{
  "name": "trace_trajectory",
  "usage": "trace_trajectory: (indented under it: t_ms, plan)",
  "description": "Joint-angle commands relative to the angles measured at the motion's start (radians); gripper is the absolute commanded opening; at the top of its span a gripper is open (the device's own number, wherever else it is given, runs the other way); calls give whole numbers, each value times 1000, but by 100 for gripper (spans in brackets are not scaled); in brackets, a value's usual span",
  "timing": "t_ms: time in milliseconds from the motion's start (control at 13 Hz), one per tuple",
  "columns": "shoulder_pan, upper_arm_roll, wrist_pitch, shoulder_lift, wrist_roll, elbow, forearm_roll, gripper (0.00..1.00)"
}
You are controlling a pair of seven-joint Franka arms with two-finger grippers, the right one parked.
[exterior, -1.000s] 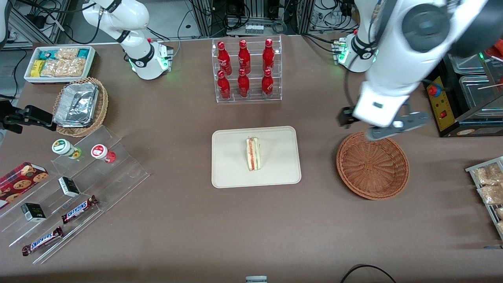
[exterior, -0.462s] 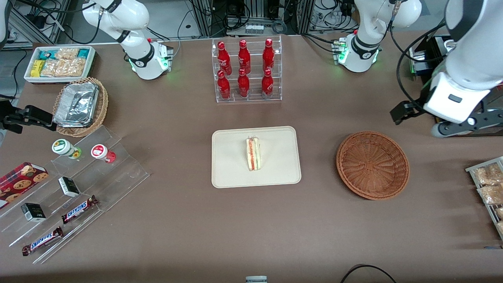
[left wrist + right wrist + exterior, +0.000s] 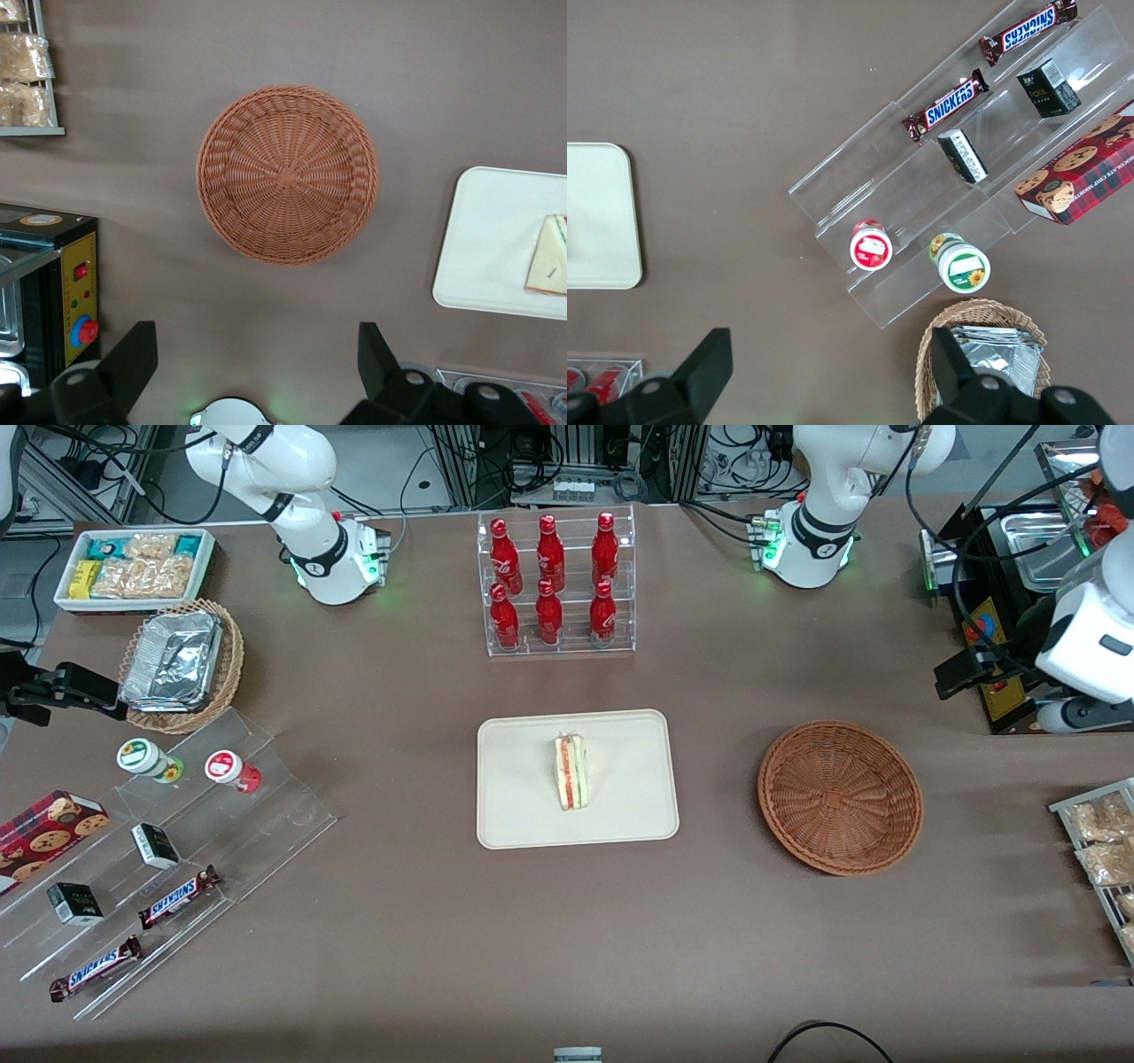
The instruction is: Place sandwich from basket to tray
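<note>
Since a second ago the working arm has swung away from above the basket (image 3: 840, 798) toward its own end of the counter (image 3: 425, 939), and now sits at the edge of the front view, near the black control box (image 3: 990, 657) with the red button. Its gripper (image 3: 255, 372) hangs high over the counter with its two fingers (image 3: 133, 356) spread wide apart and nothing between them; in the wrist view the brown counter surface fills the gap.

Nothing lies in the reddish-brown basket, whose woven bottom is bare. It stands well apart from the tray (image 3: 523, 815), toward the working arm's end of the counter. The sandwich (image 3: 571, 771) lies on the tray, near its middle, with the cut edge and its orange-red and green layers facing up toward the front camera. Neither the basket, the tray nor the sandwich has shifted over the three front pictures.

Farther from the front camera than the tray stands a clear rack of red bottles (image 3: 554, 584). A wire rack of bagged snacks (image 3: 1099, 850) lies near the basket, at the working arm's end.
</note>
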Motion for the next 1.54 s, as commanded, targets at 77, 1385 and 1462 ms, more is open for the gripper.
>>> trace_trajectory:
  t_ms: [77, 1385, 1462]
  plan:
    - [191, -208, 1, -60, 33, -65, 0, 100]
    - [235, -268, 19, -182, 71, -162, 6, 100]
    - [235, -268, 19, -177, 71, -156, 11, 100]
